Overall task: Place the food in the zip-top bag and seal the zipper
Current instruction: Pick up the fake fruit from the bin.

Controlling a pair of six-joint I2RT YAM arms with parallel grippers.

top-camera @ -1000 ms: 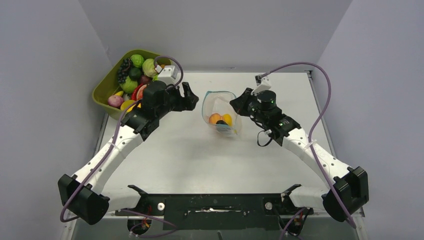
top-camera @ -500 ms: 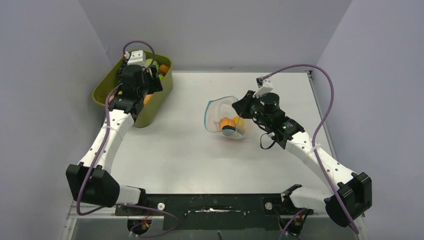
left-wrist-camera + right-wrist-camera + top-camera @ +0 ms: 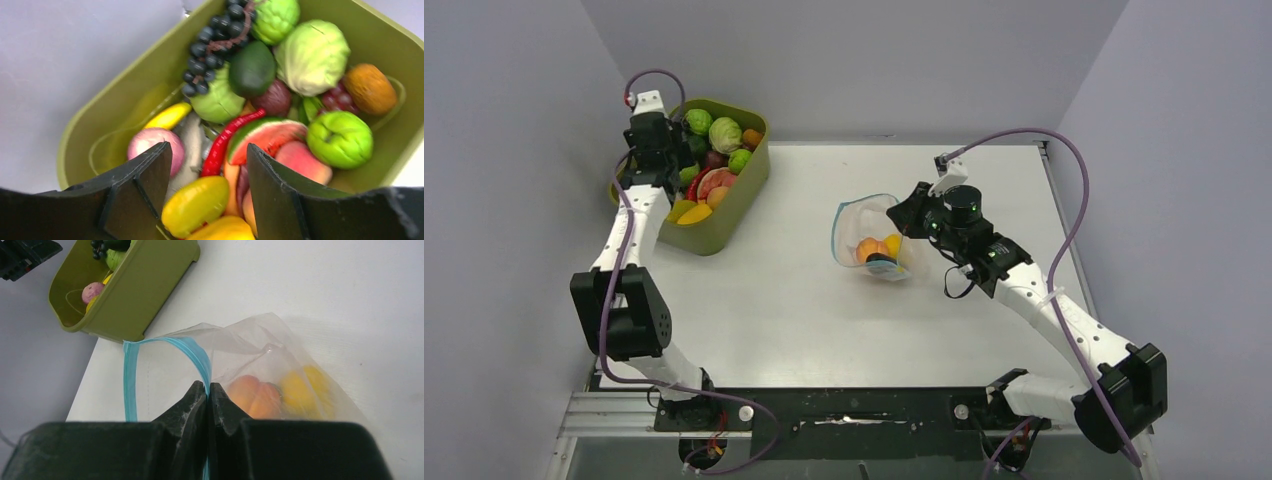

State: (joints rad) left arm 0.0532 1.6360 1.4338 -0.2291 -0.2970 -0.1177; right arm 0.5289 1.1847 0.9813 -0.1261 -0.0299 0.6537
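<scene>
We are back over the tub for the next piece.
Our left gripper (image 3: 207, 150) hangs wide and empty above the tub (image 3: 100, 115), having swung there from beside the zip-top bag (image 3: 260, 340), well right of the tub. Our right gripper (image 3: 206, 387) stays pinched on the zipper (image 3: 131, 375), holding the mouth open. Some food (image 3: 252, 395) is already inside, so we judge loading continues.
</scene>
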